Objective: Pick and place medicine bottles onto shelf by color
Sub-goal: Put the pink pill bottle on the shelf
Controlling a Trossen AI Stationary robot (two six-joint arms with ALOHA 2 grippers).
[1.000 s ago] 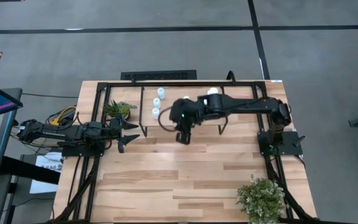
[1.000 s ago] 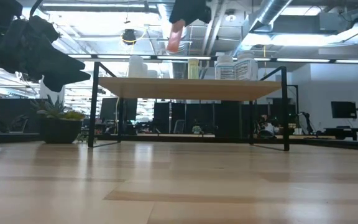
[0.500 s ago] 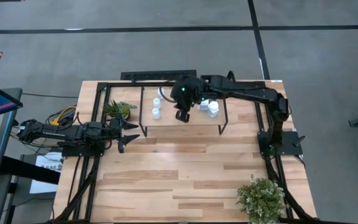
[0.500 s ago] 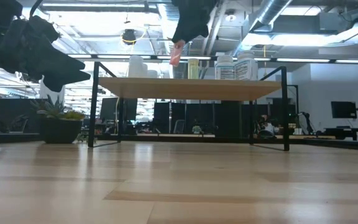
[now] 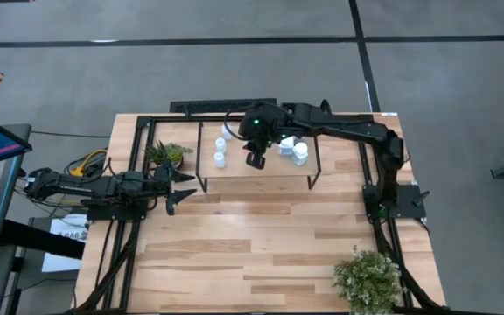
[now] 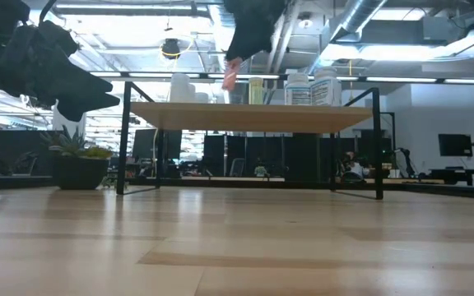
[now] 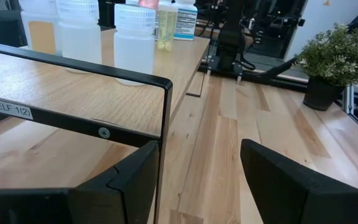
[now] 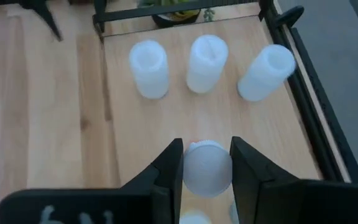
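My right gripper [image 5: 254, 159] hangs over the middle of the light-wood shelf [image 5: 278, 168], shut on a small bottle [image 8: 207, 169]. The bottle's round white top shows in the right wrist view, and it looks pinkish-orange in the low view [image 6: 231, 73]. A row of white bottles [image 8: 207, 62] stands on its bases on the shelf's left part, also seen in the high view [image 5: 220, 150]. More bottles [image 5: 297, 152] stand on the shelf's right part. My left gripper [image 5: 180, 188] is open and empty, level, off the shelf's left end. My right gripper pinches the small bottle by its two opposite sides [image 8: 188, 173] between the two fingers. The fingers come from above and point down. The bottle hangs below them, about upright, clear of the shelf board [image 6: 253, 117].
A small potted plant [image 5: 166, 153] stands left of the shelf, and a bigger one [image 5: 367, 278] at the table's near right corner. The shelf's black wire legs [image 6: 122, 148] and black frame rails run along the table's sides. Bare plank tabletop [image 5: 252, 245] lies in front of the shelf.
My right gripper has gone toward the table's far edge with the small bottle, from in front of the shelf to over its middle. It stays shut on the bottle.
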